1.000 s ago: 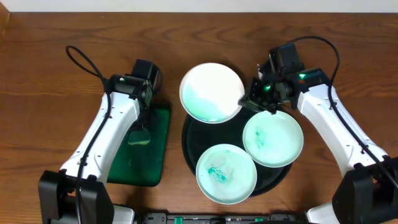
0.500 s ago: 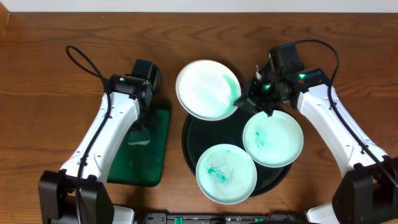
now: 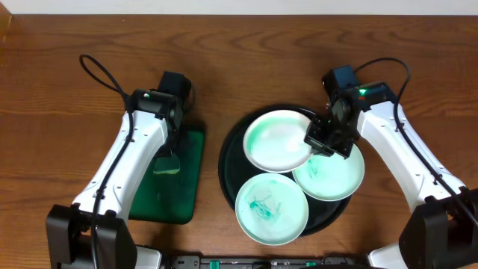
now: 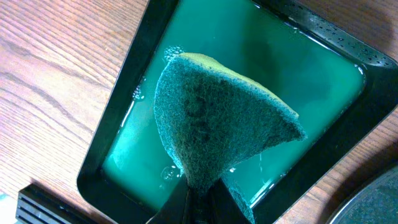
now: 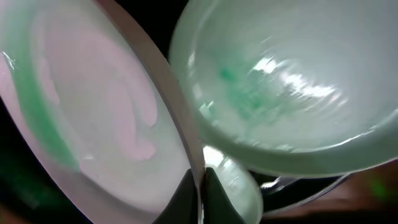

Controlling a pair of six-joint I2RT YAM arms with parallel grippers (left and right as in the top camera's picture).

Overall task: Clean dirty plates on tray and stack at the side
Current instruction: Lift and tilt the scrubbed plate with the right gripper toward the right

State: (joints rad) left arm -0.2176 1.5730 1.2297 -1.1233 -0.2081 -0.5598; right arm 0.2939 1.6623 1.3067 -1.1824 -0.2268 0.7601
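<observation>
Three white plates with turquoise smears lie over the round black tray (image 3: 231,161). My right gripper (image 3: 317,142) is shut on the rim of the back plate (image 3: 276,140), holding it tilted over the tray; the rim shows pinched between the fingers in the right wrist view (image 5: 198,186). A second plate (image 3: 332,170) lies at the tray's right, partly under that gripper, and shows in the right wrist view (image 5: 292,81). The third plate (image 3: 271,208) lies at the front. My left gripper (image 4: 198,202) is shut on a green sponge (image 4: 211,130) over the rectangular green tray (image 4: 317,74).
The green tray (image 3: 190,187) holds turquoise liquid and stands left of the black tray. Brown wood tabletop (image 3: 246,60) lies behind the trays. A black cable loop (image 3: 97,71) lies at the back left.
My right gripper carried the back plate from beyond the tray's far-left rim down and to the right, so it is now over the tray. The left arm has not moved.
</observation>
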